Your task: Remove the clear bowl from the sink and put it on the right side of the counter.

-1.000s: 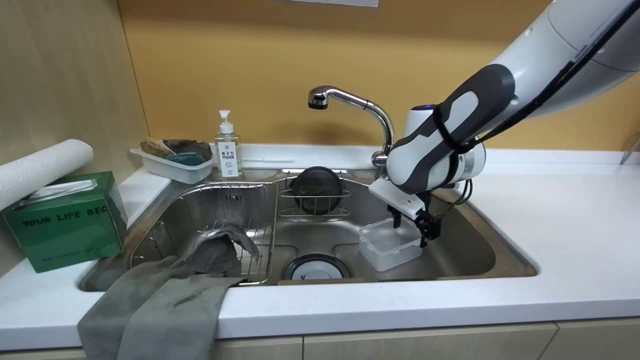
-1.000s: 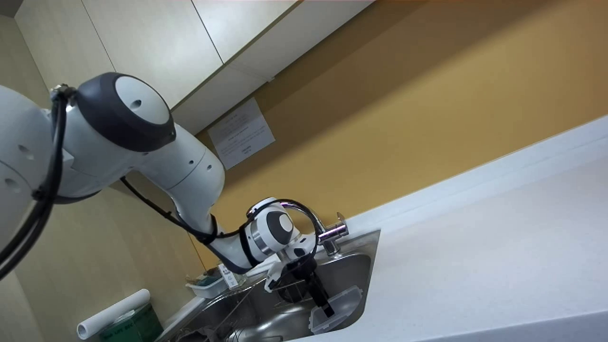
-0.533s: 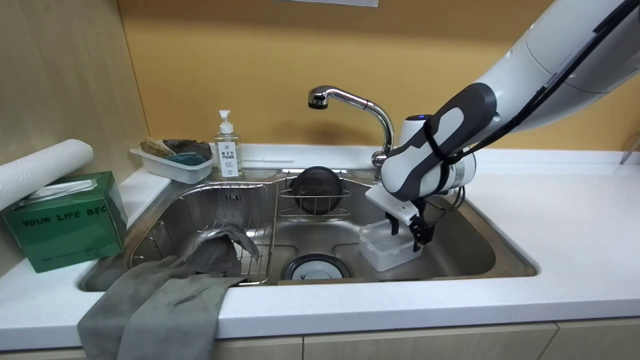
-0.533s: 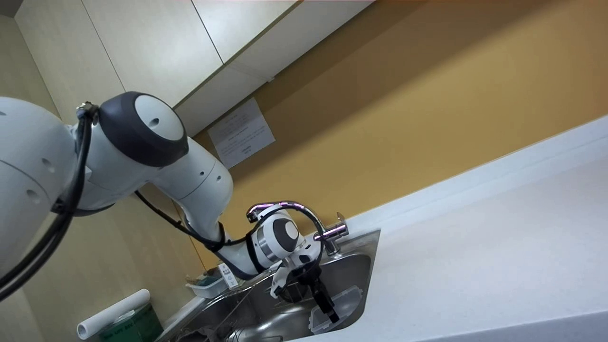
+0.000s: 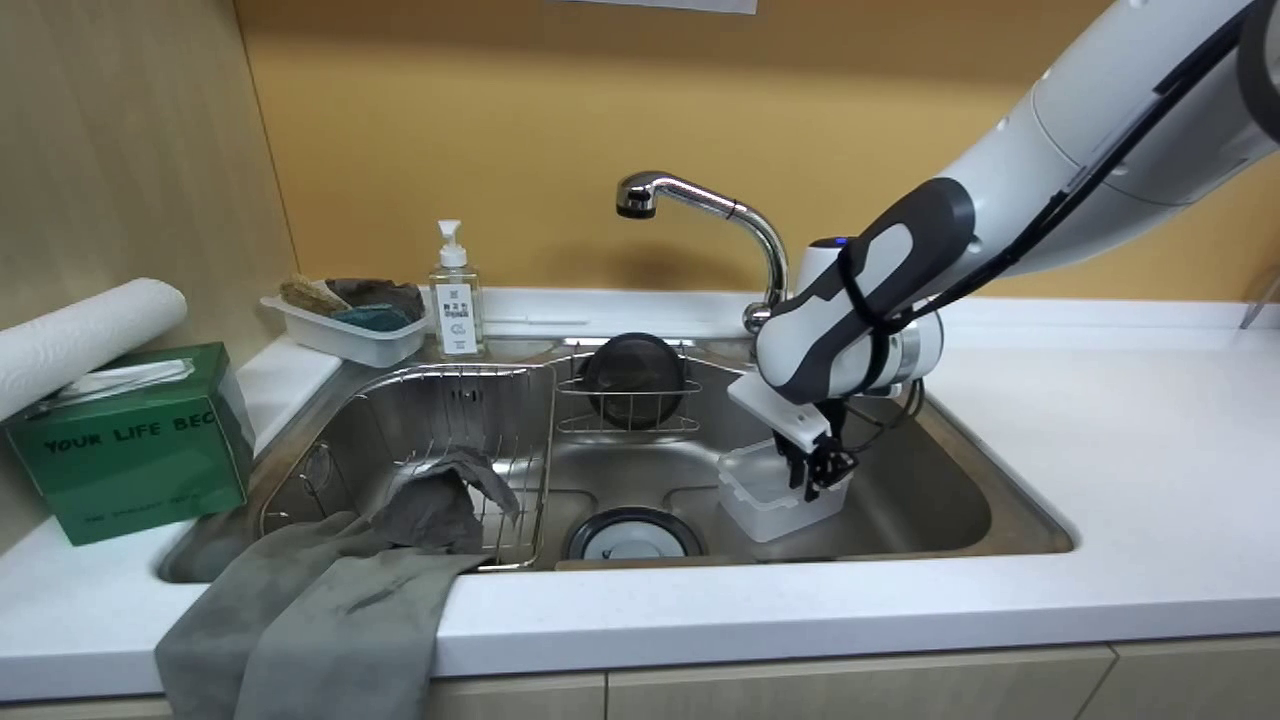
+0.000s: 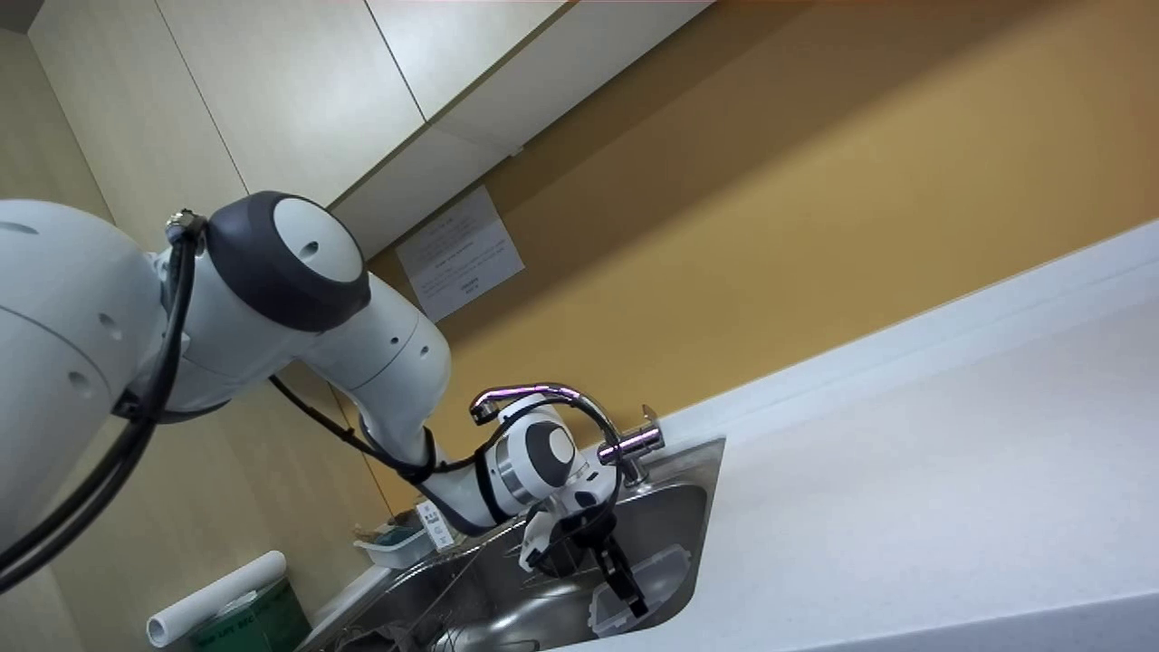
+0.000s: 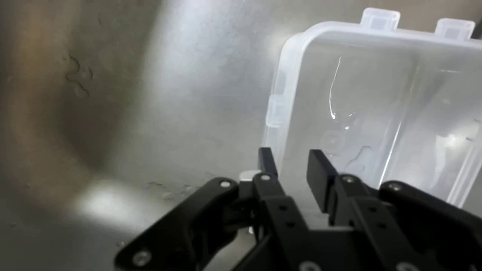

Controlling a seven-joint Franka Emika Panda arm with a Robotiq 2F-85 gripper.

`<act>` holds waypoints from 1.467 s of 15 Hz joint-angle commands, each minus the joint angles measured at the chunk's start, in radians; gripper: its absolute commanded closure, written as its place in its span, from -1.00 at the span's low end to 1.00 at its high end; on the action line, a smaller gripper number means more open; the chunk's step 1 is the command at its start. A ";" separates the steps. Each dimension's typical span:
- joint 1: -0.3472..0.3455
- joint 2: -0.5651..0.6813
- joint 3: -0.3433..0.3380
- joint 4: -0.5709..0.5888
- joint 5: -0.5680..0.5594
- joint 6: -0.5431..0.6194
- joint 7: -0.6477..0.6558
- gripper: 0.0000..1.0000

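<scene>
One hand (image 7: 290, 162) lower, one bowl (image 5: 768, 512)

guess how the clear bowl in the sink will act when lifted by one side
The clear bowl is probably light for its size, since its see-through plastic looks thin. It may be a bit slippery: it shines, and the sink beside it seems wet in places. It could tilt if lifted where the jaws are, as most of it extends to one side of them.
</scene>
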State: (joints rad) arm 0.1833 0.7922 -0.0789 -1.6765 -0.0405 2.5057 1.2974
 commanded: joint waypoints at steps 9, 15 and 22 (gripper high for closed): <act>0.048 -0.103 -0.036 -0.074 -0.011 -0.028 -0.011 0.97; 0.103 -0.260 -0.074 -0.219 -0.060 -0.022 0.030 0.97; 0.068 -0.515 -0.071 -0.465 -0.066 -0.003 0.083 0.97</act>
State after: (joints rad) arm 0.2725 0.4234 -0.1542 -2.0017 -0.0963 2.4871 1.3295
